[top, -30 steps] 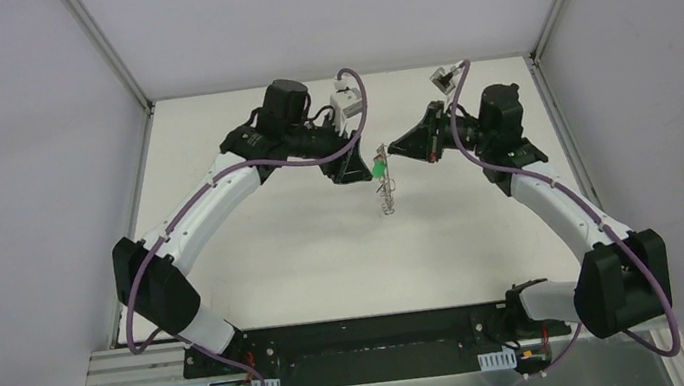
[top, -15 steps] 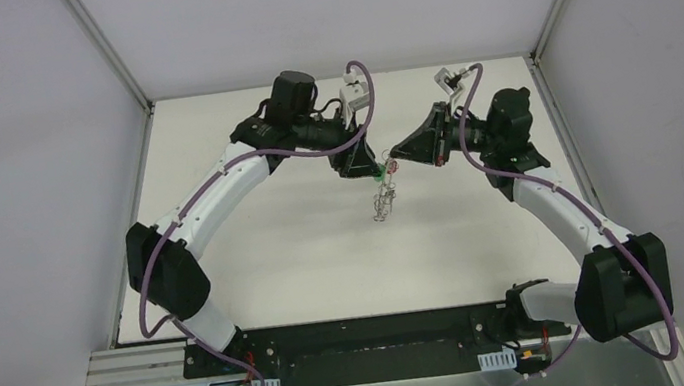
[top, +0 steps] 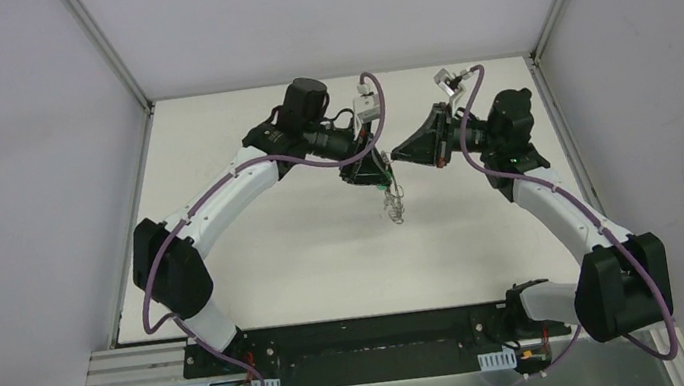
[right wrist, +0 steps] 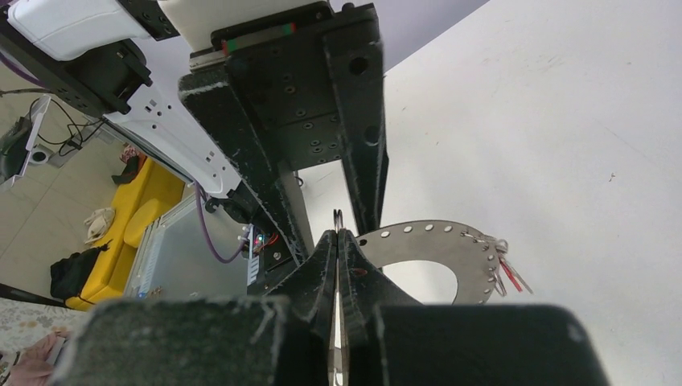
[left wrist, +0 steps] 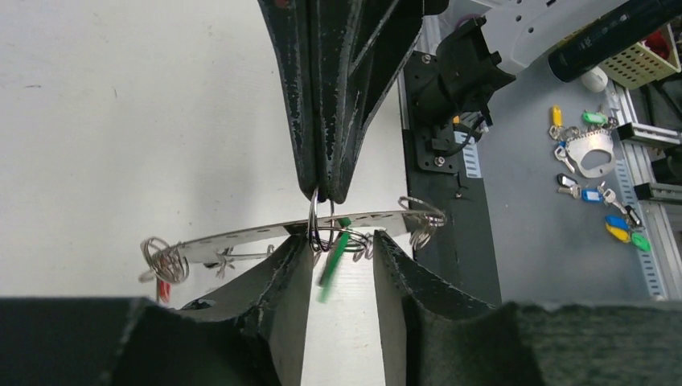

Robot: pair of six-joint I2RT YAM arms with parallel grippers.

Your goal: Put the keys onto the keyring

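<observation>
The left arm (top: pixel 217 195) curves in over the white table (top: pixel 257 265) to the middle. There the left gripper (top: pixel 378 176) faces the right gripper (top: pixel 399 154), their tips almost touching. The keyring (top: pixel 392 206) hangs at those tips, just below them in the overhead view. In the left wrist view it is edge-on, a thin grey strip running across the picture. At its left end sits a cluster of rim loops (left wrist: pixel 161 259) with a speck of red beneath, too small to identify there. In the middle the left gripper's fingers (left wrist: pixel 285 277) stand apart, one on each side of a short stretch of the strip. They are still closing, so the jaws do not yet grip the ring across its band. In the gap between them a green key (left wrist: pixel 332 259), blurred, dangles from a wire loop (left wrist: pixel 315 219). The right gripper reaches down from the top of that view, its jaws pressed together and pinching the top of this loop. More wire rings sit at the strip's right end, and farther right, off the table, loose key tags (left wrist: pixel 591 153) lie on a grey surface. In the right wrist view that gripper's own fingers (right wrist: pixel 354 281) meet, with a sliver of wire poking up between them. To their right the ring shows its flat face, with small holes along the band. A red key (right wrist: pixel 507 275) hangs at its right rim.
</observation>
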